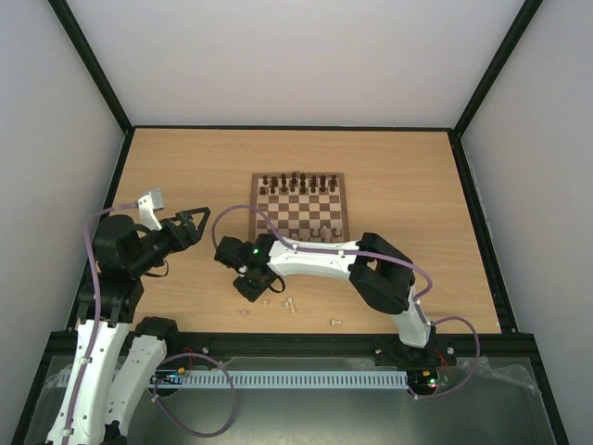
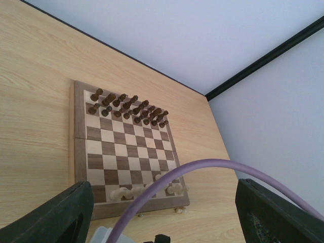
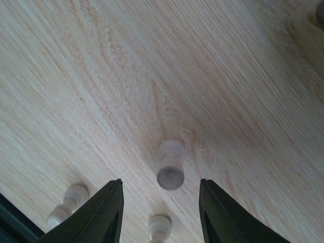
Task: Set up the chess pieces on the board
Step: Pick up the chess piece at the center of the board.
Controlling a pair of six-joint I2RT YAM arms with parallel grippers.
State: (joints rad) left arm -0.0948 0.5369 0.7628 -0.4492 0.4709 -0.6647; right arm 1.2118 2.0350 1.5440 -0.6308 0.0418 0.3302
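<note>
Right claw [image 3: 160, 183] open, empty; pale pawn [image 3: 170, 166] between fingers, on tabletop [image 3: 101, 76] near board [image 1: 298, 206]. Left claw [image 1: 193, 223] wide open, empty.

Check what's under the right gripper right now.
One pale chess piece on the table, between the right gripper's parted fingers, untouched. Two more pale pieces sit nearby, partly cut off. The fingers hide the table behind them.

Centred on the table [image 1: 185, 167]: the board [image 1: 298, 206]. Along its far two rows: opposing pieces [image 1: 296, 183]. On its near row: a few chess pieces [image 1: 320, 231]. Before it, on the table: loose pieces [image 1: 289, 303].
</note>
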